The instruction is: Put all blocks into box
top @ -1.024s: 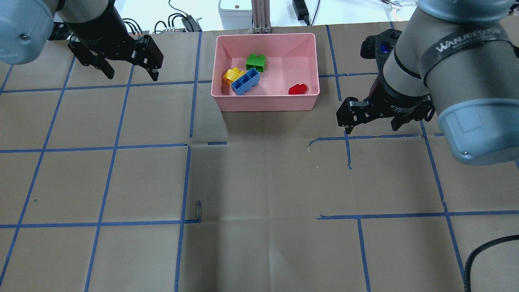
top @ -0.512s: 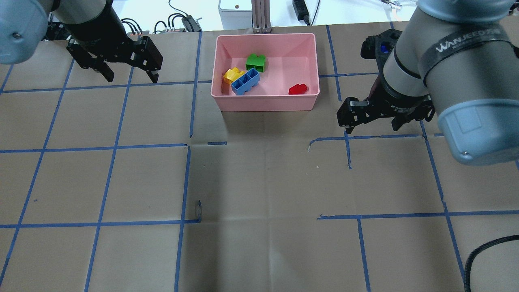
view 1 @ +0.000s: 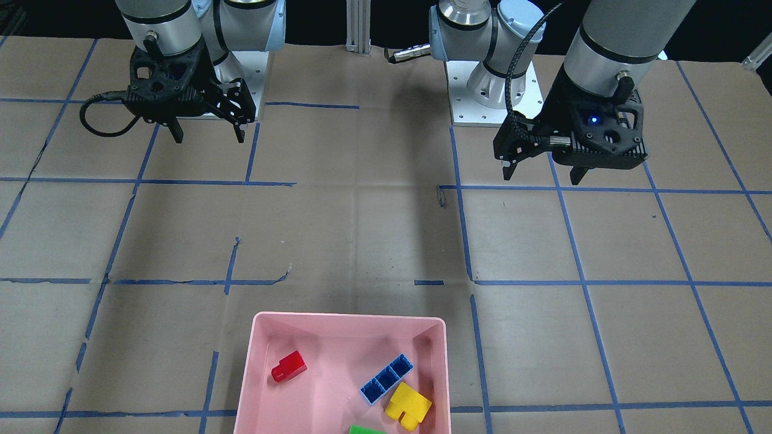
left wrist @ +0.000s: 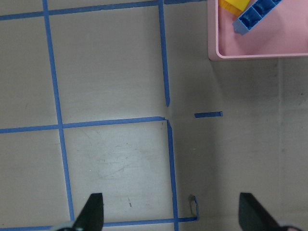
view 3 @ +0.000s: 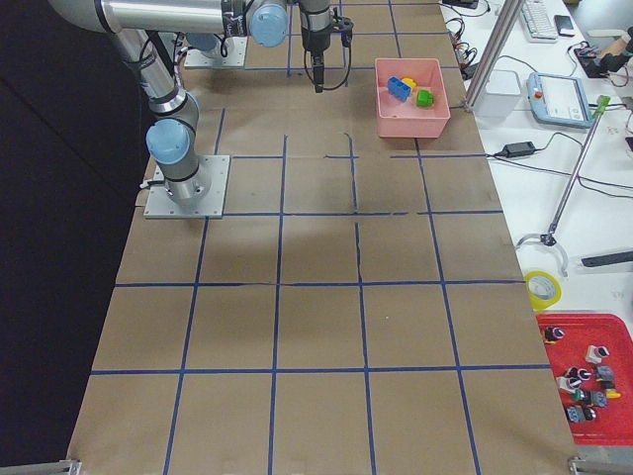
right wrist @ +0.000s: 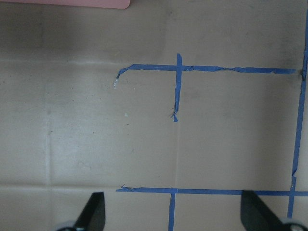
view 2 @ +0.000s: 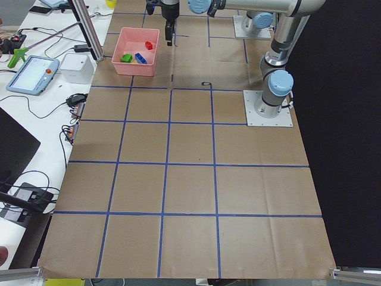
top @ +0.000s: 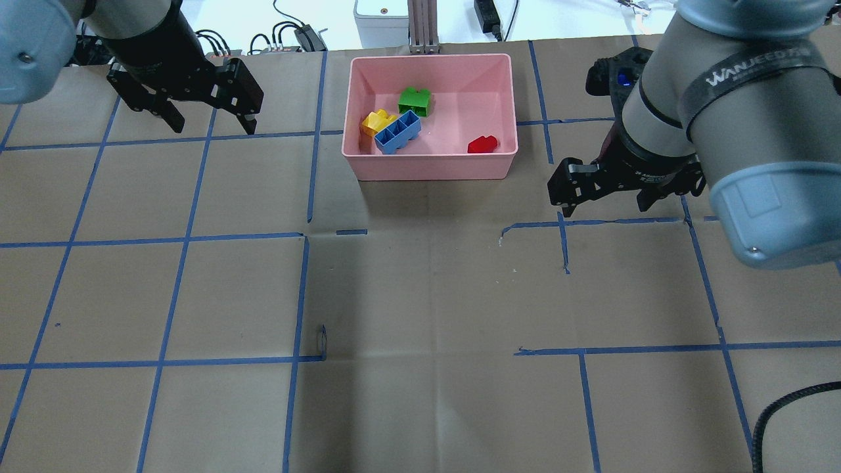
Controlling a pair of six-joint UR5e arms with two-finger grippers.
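The pink box (top: pixel 430 168) stands at the far middle of the table. Inside it lie the green block (top: pixel 414 100), the yellow block (top: pixel 375 121), the blue block (top: pixel 398 132) with its hollow side up, and the red block (top: pixel 483 144). My left gripper (top: pixel 213 125) hangs open and empty to the box's left. My right gripper (top: pixel 604 209) hangs open and empty to its right, nearer the robot. The left wrist view shows the box's corner (left wrist: pixel 214 48) and the blue block (left wrist: pixel 255 14). The front view shows the box (view 1: pixel 348 316), the left gripper (view 1: pixel 541 177) and the right gripper (view 1: pixel 209 138).
Brown paper with a blue tape grid covers the table. Behind the box stand an aluminium post (top: pixel 424 26) and a grey unit (top: pixel 381 16) with cables. The arm bases (view 1: pixel 494 90) sit at the robot's edge.
The left gripper has stayed essentially in place. The right gripper has not moved. The blocks have not moved.
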